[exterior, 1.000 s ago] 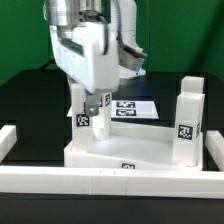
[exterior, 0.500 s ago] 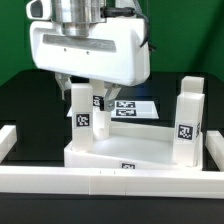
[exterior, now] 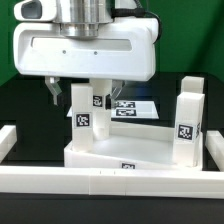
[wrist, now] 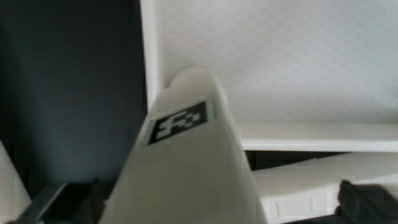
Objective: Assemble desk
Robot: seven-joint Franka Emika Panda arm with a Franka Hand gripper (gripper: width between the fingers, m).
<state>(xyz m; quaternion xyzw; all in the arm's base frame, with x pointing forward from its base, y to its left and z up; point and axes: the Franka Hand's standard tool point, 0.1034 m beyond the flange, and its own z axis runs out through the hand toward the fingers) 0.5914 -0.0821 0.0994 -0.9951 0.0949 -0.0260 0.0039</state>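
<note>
Rail point(exterior: 110, 182), long and white, runs across the foreground of the exterior view. Behind it lies the white tabletop point(exterior: 135, 150), rim raised, a tag on its near edge. One tagged leg point(exterior: 188, 118) stands upright at the tabletop's 3 o'clock. Another tagged leg point(exterior: 82, 112) stands upright at its 10 o'clock, under the end effector point(exterior: 82, 93), whose fingers point(wrist: 54, 203) sit wide apart on either side of that leg point(wrist: 178, 150); contact cannot be made out. The marker board point(exterior: 138, 107) lies flat farther back, at the tabletop's 12 o'clock.
</note>
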